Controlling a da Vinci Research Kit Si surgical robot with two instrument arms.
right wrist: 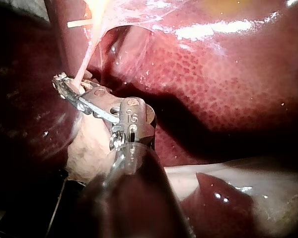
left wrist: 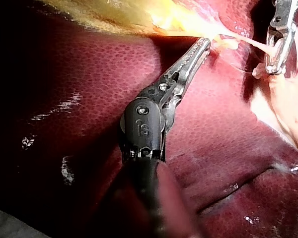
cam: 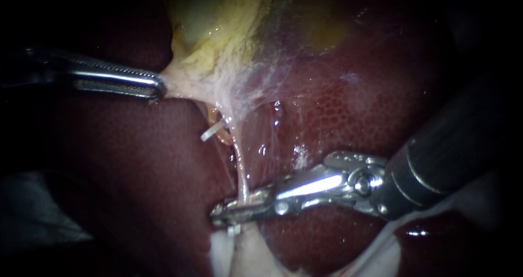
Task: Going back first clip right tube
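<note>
A thin pale tube (cam: pixel 241 173) runs down from the yellowish gallbladder (cam: pixel 218 31) over the dark red liver (cam: pixel 354 108). A white clip (cam: pixel 211 131) sits across the strands higher up, also seen in the right wrist view as the clip (right wrist: pixel 78 23). My right instrument (cam: pixel 234 209) reaches in low, jaws open a little with the tube (right wrist: pixel 84 64) passing between them. My left instrument (cam: pixel 158 87) has its jaws shut on the gallbladder's pale lower edge and holds it pulled out to the left. In the left wrist view, the left instrument (left wrist: pixel 203 44) grips that same edge.
Filmy webbing (cam: pixel 272 86) spans between the gallbladder and the liver. Pale fatty tissue (cam: pixel 239 255) lies just under the right instrument's jaws. The right instrument's dark shaft (cam: pixel 452 151) fills the lower right of the endoscope view.
</note>
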